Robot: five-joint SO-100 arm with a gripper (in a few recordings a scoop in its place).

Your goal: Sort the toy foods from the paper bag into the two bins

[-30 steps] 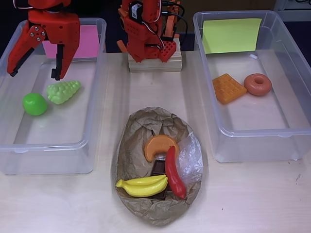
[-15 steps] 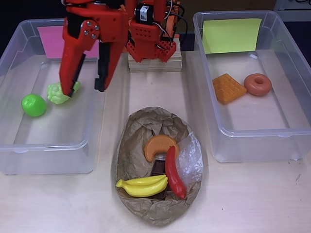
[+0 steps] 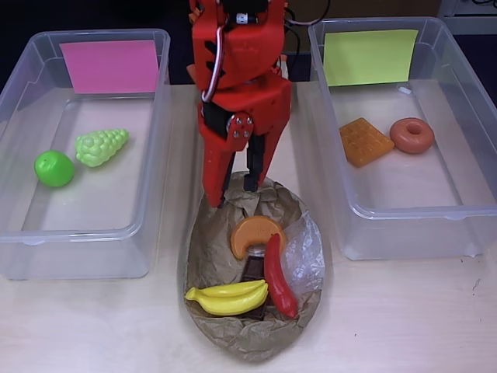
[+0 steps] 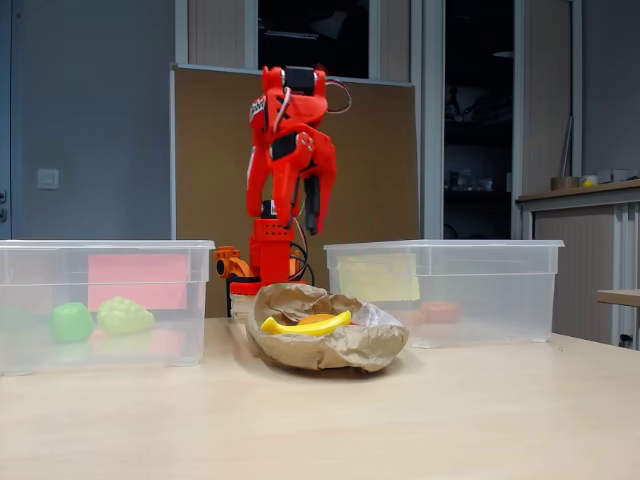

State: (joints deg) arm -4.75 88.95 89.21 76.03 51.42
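Bag [image 3: 225,256] lies on your counter [image 3: 404,311] between both bins, holding banana [image 3: 227,298], chili [image 3: 278,278] and croissant [image 3: 255,235]. Your tool [image 3: 231,190] hangs over its far rim, jaws parted, empty.

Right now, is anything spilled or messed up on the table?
No, nothing looks spilled. The apple and grapes sit in the pink-label bin, the waffle and donut in the yellow-label bin. The rest lie in the paper bag, crumpled but whole.
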